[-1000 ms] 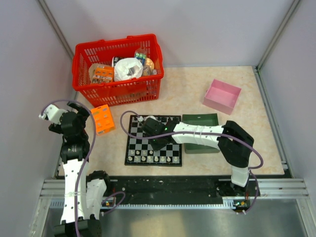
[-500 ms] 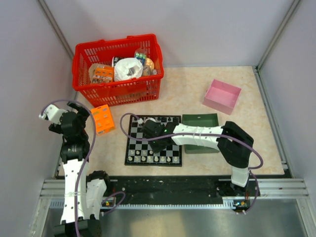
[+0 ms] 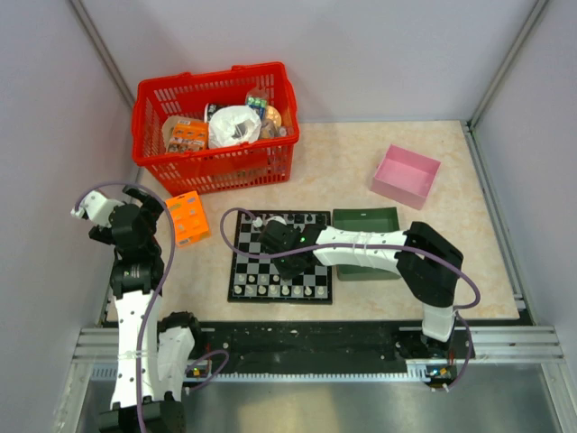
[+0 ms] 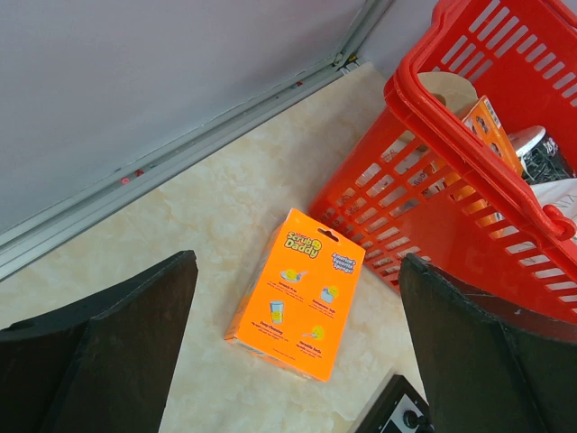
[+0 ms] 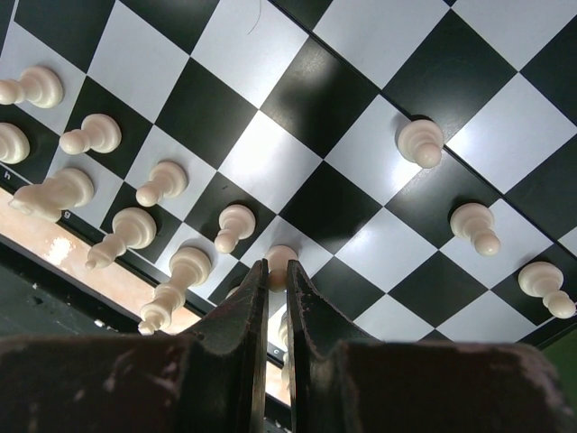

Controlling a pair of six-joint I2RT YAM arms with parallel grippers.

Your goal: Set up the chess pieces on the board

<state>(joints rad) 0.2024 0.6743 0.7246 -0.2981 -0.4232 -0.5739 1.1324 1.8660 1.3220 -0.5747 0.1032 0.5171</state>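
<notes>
Over the checkered board [image 5: 297,99], the right gripper [image 5: 277,271] is held closed to a slit, a white pawn [image 5: 281,254] seen at its tips.

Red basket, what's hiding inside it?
Inside the red basket you can see an orange box, a white crinkly bag and a small colourful pack. They cover whatever lies underneath, so the bottom cannot be seen.
</notes>
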